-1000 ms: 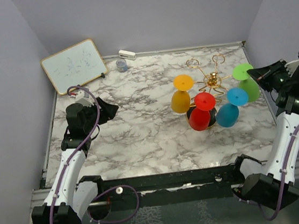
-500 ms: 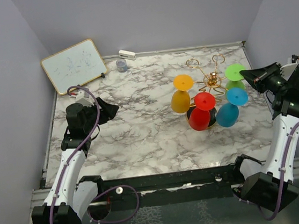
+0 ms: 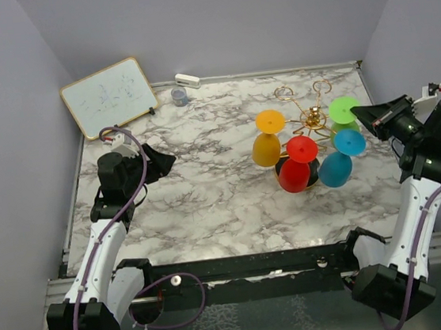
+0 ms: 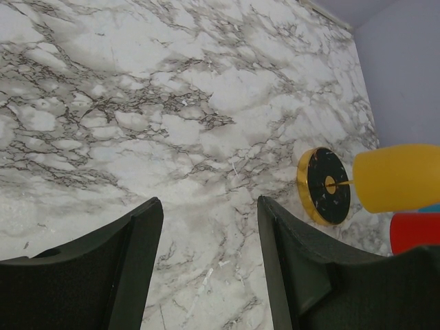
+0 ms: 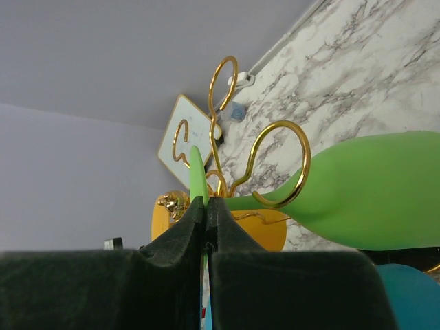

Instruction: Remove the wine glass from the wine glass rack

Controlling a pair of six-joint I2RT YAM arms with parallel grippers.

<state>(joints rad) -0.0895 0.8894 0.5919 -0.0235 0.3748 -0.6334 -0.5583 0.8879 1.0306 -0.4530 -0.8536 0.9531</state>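
Marble-patterned tabletop under pale lilac walls carries the whole scene. Nearest, at 9 o'clock, the left gripper hangs over bare marble, its black fingers spread with nothing between them. At 3 o'clock the right gripper has its fingers pressed together on the thin edge of the round foot of the bright green wine glass. That glass hangs bowl-down by the 3 o'clock arm of the gold wire wine glass rack, which stands on a round black gold-rimmed base, and its stem is out of the gold loop, beside the loop's open end. A sky-blue wine glass hangs just beside it at 5 o'clock, a red wine glass at 7 and a yellow wine glass at 9. Farther off, at 10 o'clock, a white-faced wooden-framed whiteboard leans on the wall.

The grip is an edge pinch, so the foot could slip free. A pull back across the loop would likely snag the stem, tip or drag the rack, or knock the blue neighbour
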